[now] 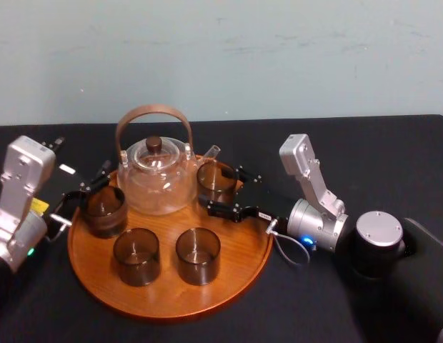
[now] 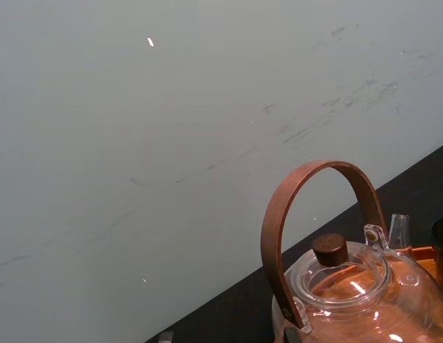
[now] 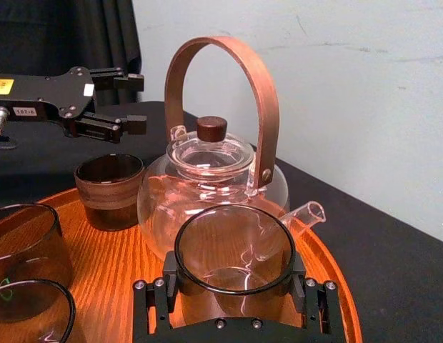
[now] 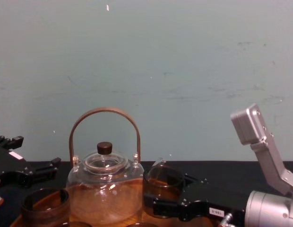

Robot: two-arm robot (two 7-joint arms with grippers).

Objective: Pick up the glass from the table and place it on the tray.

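Two other glasses (image 1: 136, 256) sit nearest on the tray (image 1: 164, 304). Behind them my right end effector (image 1: 223, 189) is clenched on the glass (image 3: 234, 250), low over the tray's right side and just beside the teapot (image 1: 156, 179), likely to set it down without a knock. My left end effector (image 3: 138, 101) hangs released beside the left glass (image 1: 103, 209), out of the way

Head overhead, chest low, tray (image 1: 164, 296) in both.
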